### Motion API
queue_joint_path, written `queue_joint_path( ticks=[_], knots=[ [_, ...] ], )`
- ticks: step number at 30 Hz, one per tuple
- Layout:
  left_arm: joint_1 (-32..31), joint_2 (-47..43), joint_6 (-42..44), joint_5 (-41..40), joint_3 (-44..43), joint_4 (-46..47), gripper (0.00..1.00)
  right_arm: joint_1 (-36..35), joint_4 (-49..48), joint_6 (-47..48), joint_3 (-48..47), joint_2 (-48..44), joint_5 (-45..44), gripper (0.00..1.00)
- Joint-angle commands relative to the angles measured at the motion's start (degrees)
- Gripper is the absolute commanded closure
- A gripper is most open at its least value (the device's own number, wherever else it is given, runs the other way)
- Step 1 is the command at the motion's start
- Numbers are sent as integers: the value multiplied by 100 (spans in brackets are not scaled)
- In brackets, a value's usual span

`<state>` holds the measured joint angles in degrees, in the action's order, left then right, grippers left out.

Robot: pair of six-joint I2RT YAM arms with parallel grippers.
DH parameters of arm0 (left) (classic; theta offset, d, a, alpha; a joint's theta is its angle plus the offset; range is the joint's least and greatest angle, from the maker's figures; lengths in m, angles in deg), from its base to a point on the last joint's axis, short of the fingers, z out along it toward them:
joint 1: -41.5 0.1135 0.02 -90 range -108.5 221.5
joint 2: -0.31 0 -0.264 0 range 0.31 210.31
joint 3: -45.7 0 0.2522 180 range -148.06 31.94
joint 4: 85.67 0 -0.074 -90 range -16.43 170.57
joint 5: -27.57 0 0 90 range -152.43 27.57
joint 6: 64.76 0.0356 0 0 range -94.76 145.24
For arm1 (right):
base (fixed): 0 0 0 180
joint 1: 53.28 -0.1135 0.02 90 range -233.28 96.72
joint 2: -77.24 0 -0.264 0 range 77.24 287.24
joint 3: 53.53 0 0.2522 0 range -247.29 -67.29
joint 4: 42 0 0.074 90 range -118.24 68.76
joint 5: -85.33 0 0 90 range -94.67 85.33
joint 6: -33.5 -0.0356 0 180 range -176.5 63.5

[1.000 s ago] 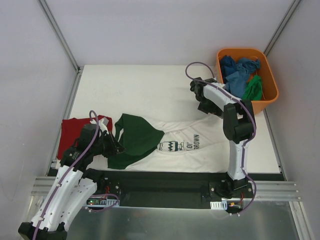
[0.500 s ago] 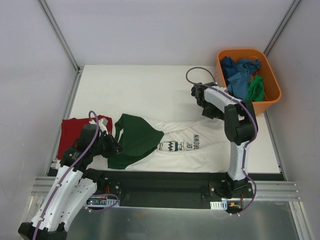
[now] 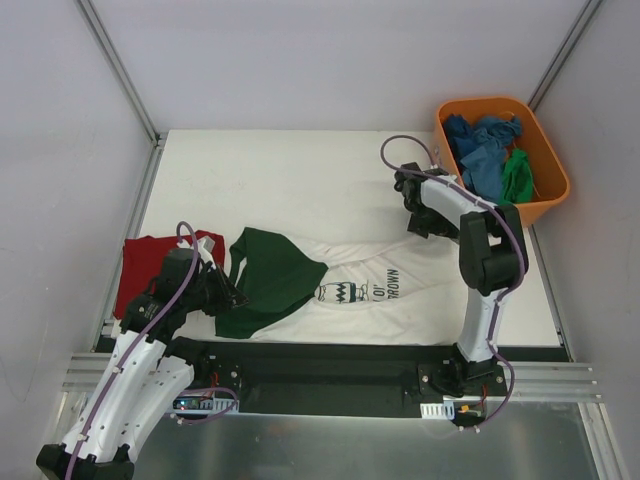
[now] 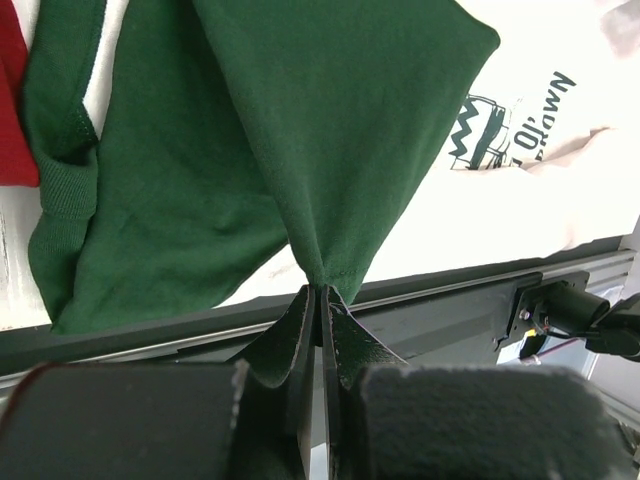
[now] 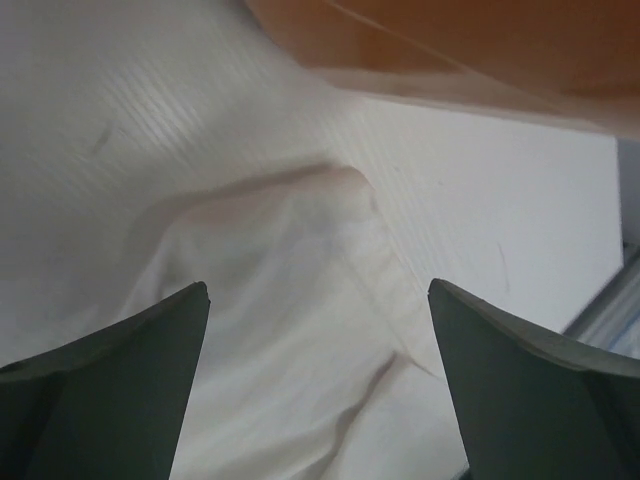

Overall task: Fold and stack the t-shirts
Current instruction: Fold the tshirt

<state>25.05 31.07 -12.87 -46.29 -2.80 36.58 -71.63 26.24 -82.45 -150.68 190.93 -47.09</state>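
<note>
Top external view: white-and-green t-shirt (image 3: 390, 310) lies rumpled near the front edge of the table (image 3: 280, 170). Left gripper (image 4: 322, 300) pinches a thin bunch of its green cloth, which could slip out. Right gripper (image 5: 320, 300), spread wide over the white corner and perhaps not touching it, may close on nothing.

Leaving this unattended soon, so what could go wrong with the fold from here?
The left gripper pinches only a thin bit of green hem on the white and green t-shirt; it could slip out mid-fold. The right gripper hangs open over the shirt's far corner, close to the orange tub; it might bump it.
</note>
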Motion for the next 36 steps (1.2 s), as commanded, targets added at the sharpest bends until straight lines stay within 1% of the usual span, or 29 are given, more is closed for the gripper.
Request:
queue_joint_path(
  ticks=[1,3,4,5,8,11,15,20,23,26,28,31,32,34,35,36],
  knots=[
    [1,-44,58,-102,-147,-84,100,559,-1552,1380,-19,-93,1293,7],
    [1,-62,49,-146,-164,-84,100,692,-1826,1575,-176,30,1594,9],
    [1,-62,40,-155,-165,-84,100,710,-1835,1794,-290,135,1918,11],
    [1,-62,40,-190,-165,-75,100,692,-1818,1848,-483,145,2025,11],
    [1,-70,5,-208,-147,-75,100,631,-1906,1823,-529,31,2246,12],
    [1,-35,5,-217,-156,-84,100,526,-1862,1656,-494,-84,2167,12],
    [1,17,23,-199,-156,-84,100,324,-1555,1488,-625,13,1615,12],
    [1,0,31,-199,-182,-75,100,227,-827,1208,-950,478,1192,15],
    [1,-27,75,-261,-243,-84,100,226,-711,1137,-924,558,1104,18],
    [1,43,180,-410,-401,-75,100,226,-605,1049,-898,584,1095,24],
    [1,96,216,-462,-507,-75,100,226,-535,1057,-872,602,1095,25],
    [1,149,313,-524,-612,-75,100,226,-334,970,-889,663,937,29],
    [1,158,330,-533,-630,-84,100,235,-280,926,-889,663,858,33],
    [1,167,348,-533,-674,-84,100,262,-175,838,-915,646,691,37],
    [1,167,374,-542,-674,-84,100,279,-157,820,-941,637,638,41],
    [1,149,383,-559,-683,-84,100,314,-157,820,-959,628,577,43]
  ],
)
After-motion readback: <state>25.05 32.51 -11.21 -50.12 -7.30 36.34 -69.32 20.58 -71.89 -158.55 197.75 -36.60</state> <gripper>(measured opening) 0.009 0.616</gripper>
